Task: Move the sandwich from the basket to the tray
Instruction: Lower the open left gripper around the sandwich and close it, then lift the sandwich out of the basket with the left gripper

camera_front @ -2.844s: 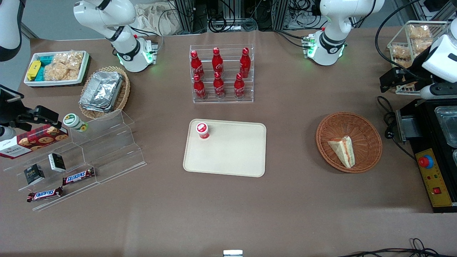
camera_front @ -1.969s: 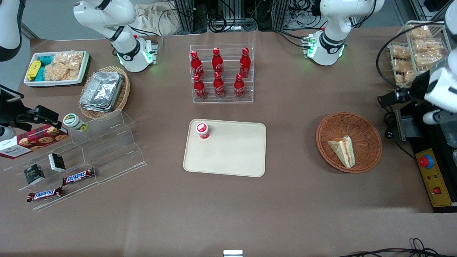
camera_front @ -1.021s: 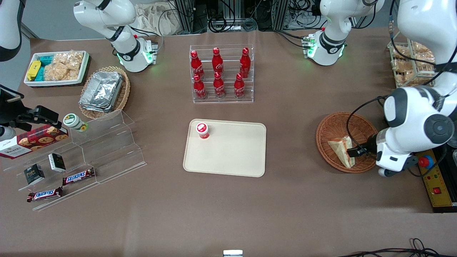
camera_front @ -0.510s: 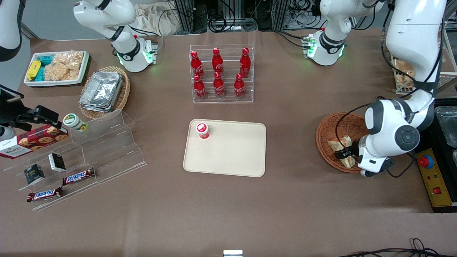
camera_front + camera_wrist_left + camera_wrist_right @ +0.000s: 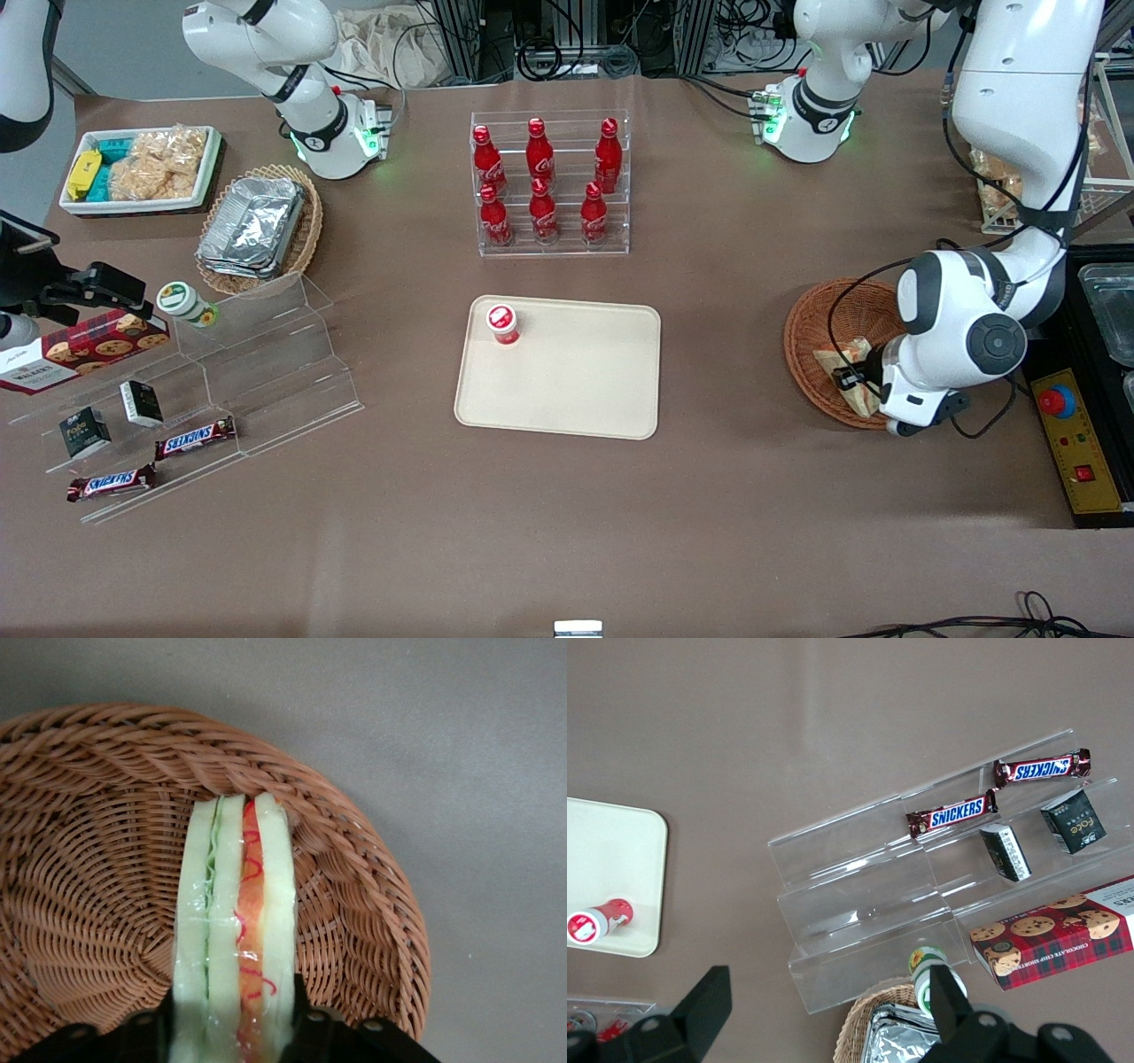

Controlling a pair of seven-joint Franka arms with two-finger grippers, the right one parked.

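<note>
We have swung the working arm down from the machine end of the table, and in the last half second our pincer (image 5: 849,379) has settled lower over the round wicker basket (image 5: 811,332), straddling the sandwich (image 5: 833,361). From the wrist camera, the sandwich (image 5: 235,930) stands on edge between the two black fingers (image 5: 142,1032), one finger on each bread face, the orange and green filling stripe running away from the pincer toward the basket rim (image 5: 372,877). The fingers look to be touching or nearly touching the bread, but we cannot tell whether they have squeezed yet, so we call the grip unconfirmed. The sandwich rests inside the basket, not lifted. That puts us at the grasp itself: next we judge a close, a lift clear of the rim, then a carry toward the parked arm's end to the cream tray (image 5: 576,390), which lies well apart from the pincer. Counting up: one sandwich, one round basket, one tray, and one small red-capped bottle (image 5: 502,324) standing on the tray's corner, so we want to set down on its bare middle. Farther off we count six red cola bottles (image 5: 542,182) in a clear rack and two Snickers bars (image 5: 195,437).
</note>
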